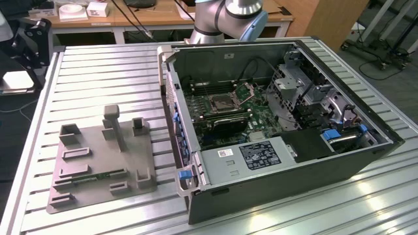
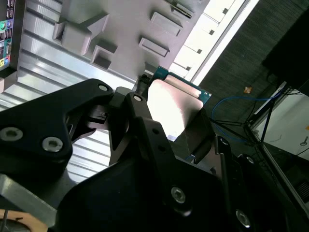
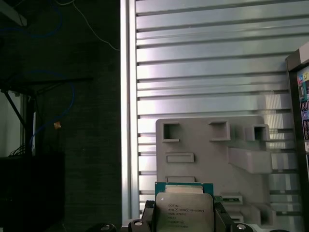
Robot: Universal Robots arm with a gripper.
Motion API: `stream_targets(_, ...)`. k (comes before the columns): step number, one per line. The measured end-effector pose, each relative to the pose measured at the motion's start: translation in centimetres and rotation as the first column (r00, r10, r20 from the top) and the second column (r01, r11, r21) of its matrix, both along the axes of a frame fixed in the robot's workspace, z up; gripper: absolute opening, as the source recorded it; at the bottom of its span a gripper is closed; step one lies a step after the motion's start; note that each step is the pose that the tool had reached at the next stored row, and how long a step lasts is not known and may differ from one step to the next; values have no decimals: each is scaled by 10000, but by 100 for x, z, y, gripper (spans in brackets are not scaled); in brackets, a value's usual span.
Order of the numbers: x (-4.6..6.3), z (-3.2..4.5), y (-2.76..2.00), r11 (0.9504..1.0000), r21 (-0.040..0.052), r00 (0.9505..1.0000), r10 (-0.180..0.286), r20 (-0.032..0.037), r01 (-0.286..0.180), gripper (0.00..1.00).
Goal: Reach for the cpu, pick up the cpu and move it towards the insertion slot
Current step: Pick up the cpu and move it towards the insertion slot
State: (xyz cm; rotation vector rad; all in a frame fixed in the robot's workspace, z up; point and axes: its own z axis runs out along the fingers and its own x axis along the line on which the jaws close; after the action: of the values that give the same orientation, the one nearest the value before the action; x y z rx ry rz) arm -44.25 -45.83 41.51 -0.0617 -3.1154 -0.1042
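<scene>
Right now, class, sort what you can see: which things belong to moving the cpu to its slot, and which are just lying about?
Part of the job:
- the cpu, clamped in the gripper
- the insertion slot, inside the open computer case

Just lying about:
- the grey holder tray
- the green memory stick lying in that tray
- the white boxes at the back

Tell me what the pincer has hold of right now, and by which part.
The pincer holds the cpu, gripped on two opposite side edges, one finger on each. Its silver top plate is left uncovered, as both wrist views show.
</scene>
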Motion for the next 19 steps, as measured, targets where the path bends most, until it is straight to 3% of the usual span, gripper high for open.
stream_targets(8,0,49,0,10000,0,10000,0,-1,0,54)
stream_targets(19,24,55,0,10000,0,10000,1,-1,-1,54)
